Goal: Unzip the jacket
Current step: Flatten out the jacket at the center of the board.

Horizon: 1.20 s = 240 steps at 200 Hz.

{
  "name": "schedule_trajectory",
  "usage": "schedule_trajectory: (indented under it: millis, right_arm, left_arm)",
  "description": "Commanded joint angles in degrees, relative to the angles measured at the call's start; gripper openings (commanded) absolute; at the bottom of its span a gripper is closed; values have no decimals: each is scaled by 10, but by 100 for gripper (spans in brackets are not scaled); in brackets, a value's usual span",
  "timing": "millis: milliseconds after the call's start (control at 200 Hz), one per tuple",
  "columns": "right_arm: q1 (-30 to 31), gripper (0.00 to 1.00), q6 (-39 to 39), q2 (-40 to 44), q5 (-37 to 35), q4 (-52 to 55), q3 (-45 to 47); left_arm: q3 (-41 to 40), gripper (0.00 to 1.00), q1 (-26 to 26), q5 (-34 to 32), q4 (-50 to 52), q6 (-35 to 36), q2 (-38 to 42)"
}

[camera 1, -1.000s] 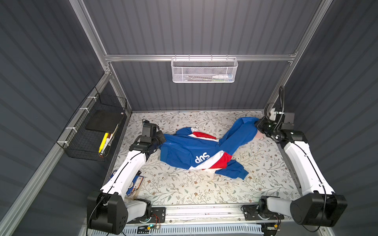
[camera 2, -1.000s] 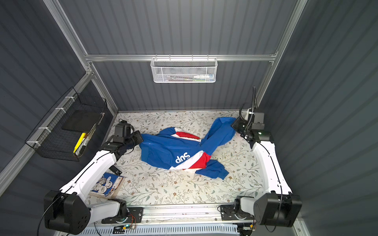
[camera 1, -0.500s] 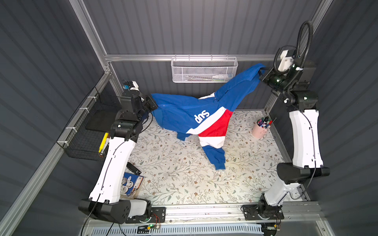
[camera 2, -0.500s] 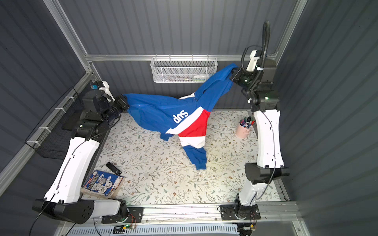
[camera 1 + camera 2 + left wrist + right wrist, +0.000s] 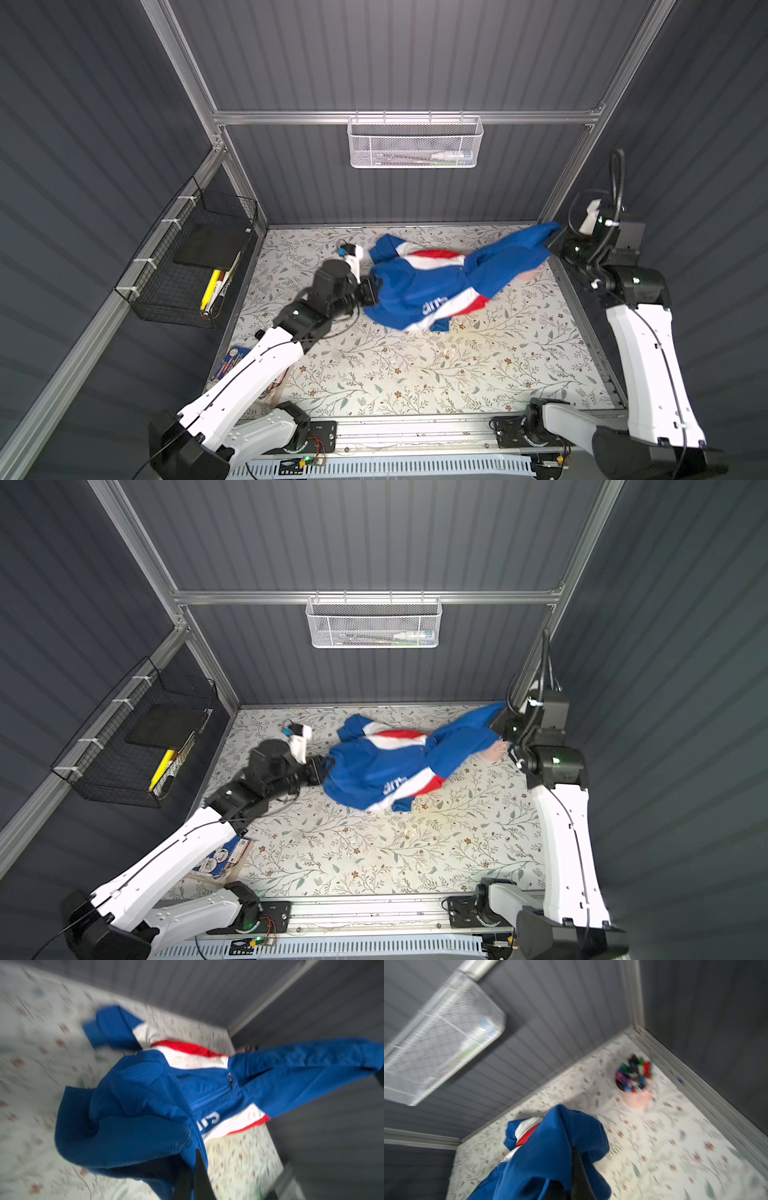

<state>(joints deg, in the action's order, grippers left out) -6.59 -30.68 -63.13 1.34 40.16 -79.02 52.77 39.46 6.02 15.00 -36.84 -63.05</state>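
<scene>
Two grippers flank the jacket (image 5: 415,286), which sprawls on the far half of the table (image 5: 415,374). Its long axis runs crosswise, with the ribbed hem at the left gripper (image 5: 371,291) and the opposite blue end raised to the right gripper (image 5: 555,241), which is clenched on it. Hem cloth bunches against the left gripper's finger; the blur hides whether it pinches. The front faces up, and the ring pull (image 5: 229,1077) sits at the zip's end away from the hem. The table is floral and the walls are grey and ribbed. A white basket (image 5: 413,143) hangs on the back wall, a black basket (image 5: 187,266) on the left wall, and a pink cup (image 5: 636,1099) of markers stands in the far right corner.
</scene>
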Motion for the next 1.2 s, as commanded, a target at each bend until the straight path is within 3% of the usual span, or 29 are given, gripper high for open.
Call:
schedule_trajectory:
  millis: [0,100,180,250,365,515,740,1196]
  right_arm:
    - [-30,0,10,23,-21,-3,88]
    - [-37,0,22,34,-20,-4,125]
    - [-37,0,29,41,-14,2,134]
    - [-37,0,36,45,26,5,137]
    - [-17,0,49,49,119,8,142]
    - [59,0,57,61,75,24,159]
    - [89,0,34,78,77,24,196]
    - [95,0,32,89,76,36,213]
  left_arm:
    - [-30,52,70,29,-84,-47,-6]
    - [-9,90,76,7,-70,-28,-27]
    - [40,99,70,-55,-29,-17,-45]
    - [85,99,40,-82,-10,11,-78]
    - [126,96,-35,-54,-43,61,-145]
    - [209,84,-85,-44,-70,103,-276]
    - [300,65,-148,64,-145,98,-438]
    - [482,64,-184,162,-96,150,-667]
